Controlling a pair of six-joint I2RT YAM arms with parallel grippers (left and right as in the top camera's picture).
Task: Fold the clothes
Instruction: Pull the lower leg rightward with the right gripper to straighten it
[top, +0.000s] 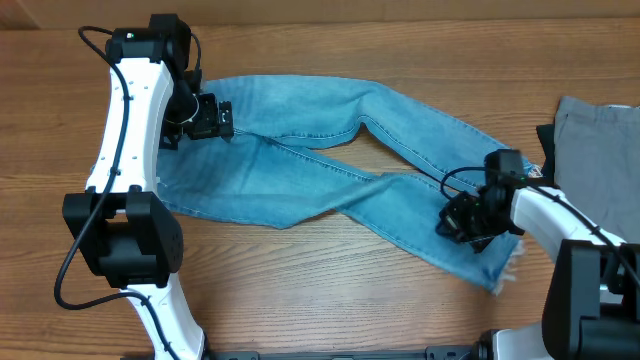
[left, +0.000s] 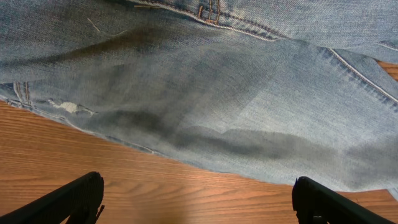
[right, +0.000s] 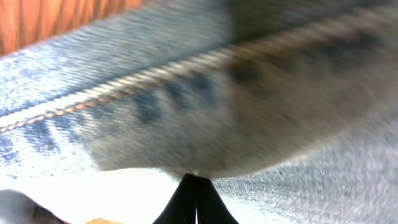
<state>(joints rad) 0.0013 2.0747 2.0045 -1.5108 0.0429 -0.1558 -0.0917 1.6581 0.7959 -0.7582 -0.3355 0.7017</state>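
Note:
The clothes are a pair of light blue jeans (top: 330, 160) lying flat on the wooden table (top: 330, 280), waist to the left and legs crossing toward the right. My left gripper (top: 215, 120) hovers over the waist end, open. In the left wrist view its fingers (left: 78, 196) stand wide apart over bare wood, with the jeans (left: 205, 93) just beyond them. My right gripper (top: 468, 220) sits on the lower leg close to the frayed hem (top: 505, 270). Its fingers (right: 194, 202) are pressed together, shut on a raised fold of the jeans (right: 205, 106).
A grey garment (top: 598, 140) lies at the table's right edge, with a dark piece of cloth (top: 546, 150) beside it, close behind my right arm. Bare wood shows in front of the jeans.

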